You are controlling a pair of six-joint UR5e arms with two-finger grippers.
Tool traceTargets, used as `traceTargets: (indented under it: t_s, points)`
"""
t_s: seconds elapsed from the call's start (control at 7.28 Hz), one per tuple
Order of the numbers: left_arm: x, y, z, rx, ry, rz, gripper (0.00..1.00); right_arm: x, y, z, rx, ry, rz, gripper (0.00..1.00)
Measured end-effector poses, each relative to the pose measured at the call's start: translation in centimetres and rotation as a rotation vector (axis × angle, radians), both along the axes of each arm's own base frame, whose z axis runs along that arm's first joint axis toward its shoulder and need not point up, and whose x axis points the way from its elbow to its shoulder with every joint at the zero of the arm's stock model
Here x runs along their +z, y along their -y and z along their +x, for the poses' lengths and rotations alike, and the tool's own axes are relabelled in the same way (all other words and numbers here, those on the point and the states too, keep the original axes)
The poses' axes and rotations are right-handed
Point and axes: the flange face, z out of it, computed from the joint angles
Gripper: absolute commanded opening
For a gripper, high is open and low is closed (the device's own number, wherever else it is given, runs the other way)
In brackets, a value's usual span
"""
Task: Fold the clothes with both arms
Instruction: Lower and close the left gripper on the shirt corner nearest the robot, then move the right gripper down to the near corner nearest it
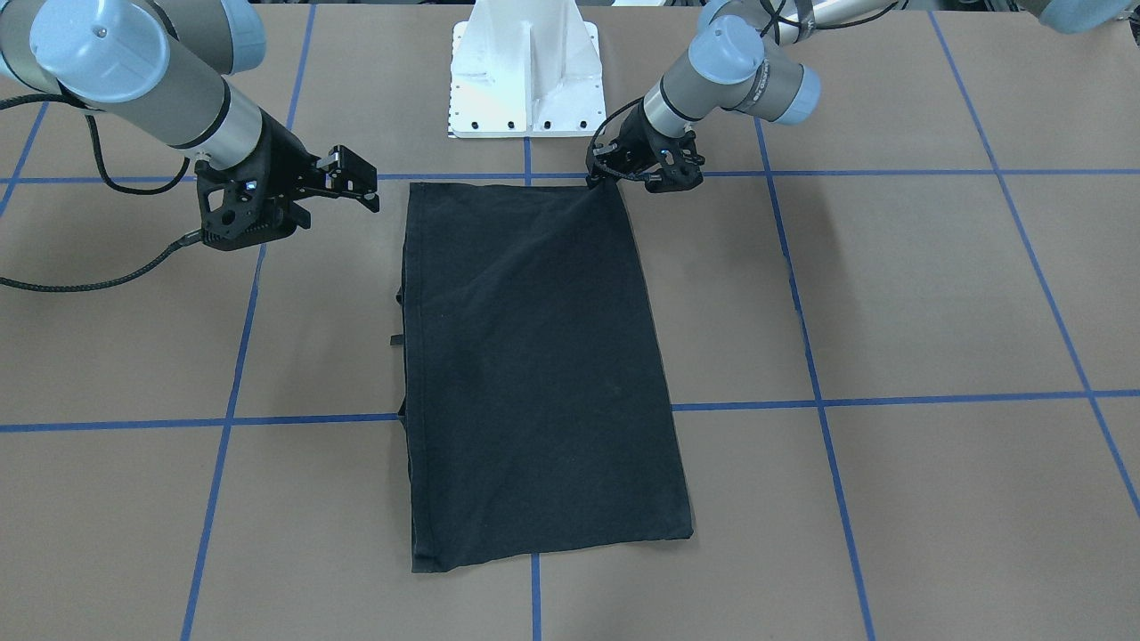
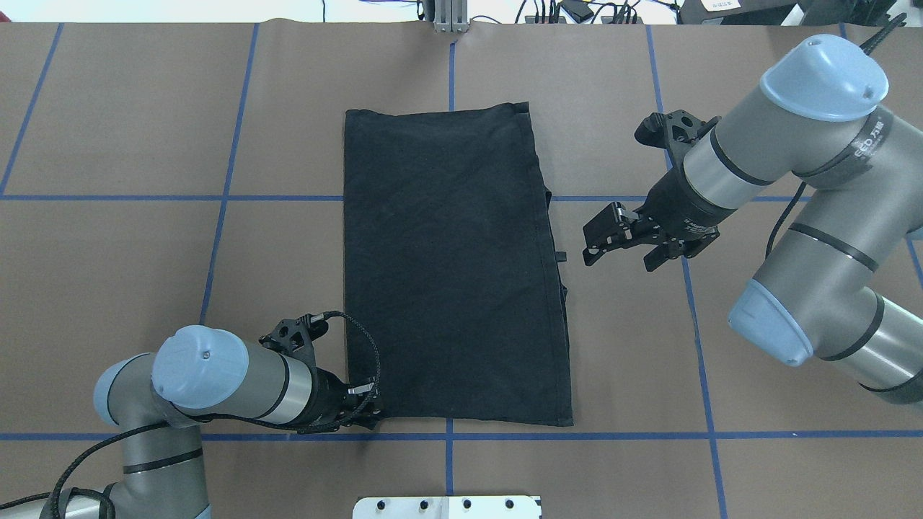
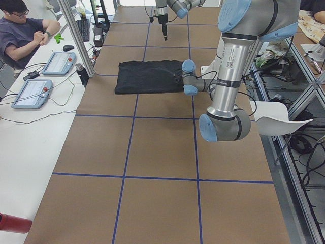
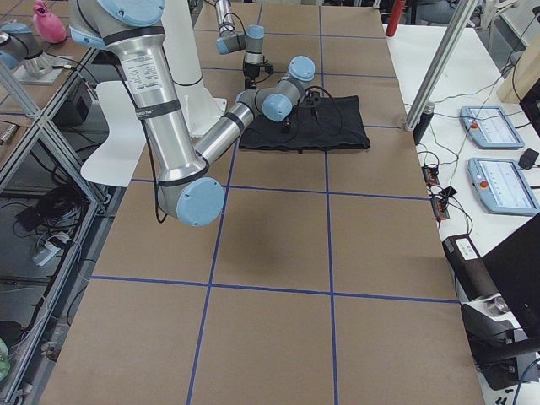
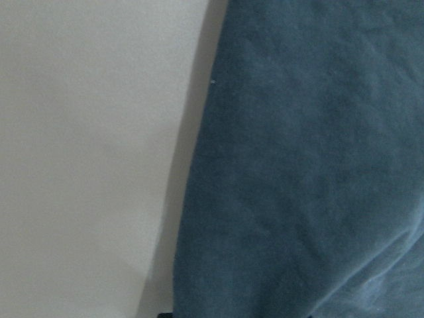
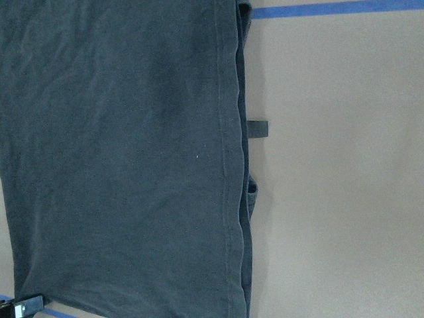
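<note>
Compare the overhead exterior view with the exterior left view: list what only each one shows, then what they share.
Only overhead: the right end effector plainly open beside the shirt's long edge, and a small tab poking out of that edge.
Only exterior left: a seated person, two tablets on a white side bench, and a white chair.
Both: the black shirt folded into a rectangle, the brown table with blue tape lines, both arms, and the left end effector at the shirt's near corner.
</note>
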Motion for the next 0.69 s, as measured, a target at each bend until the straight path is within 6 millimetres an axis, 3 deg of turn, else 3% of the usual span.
traceTargets:
  t_s: [0.41, 0.69]
  points:
    - [-1.1, 0.3, -0.8, -0.020, -0.019, -0.032, 0.00, 0.0, -0.4, -0.4, 0.000, -0.003, -0.005, 1.00]
    - [-2.0, 0.5, -1.5, -0.032, -0.037, -0.046, 0.00, -1.2, -2.2, -3.1, 0.037, -0.029, -0.053, 1.00]
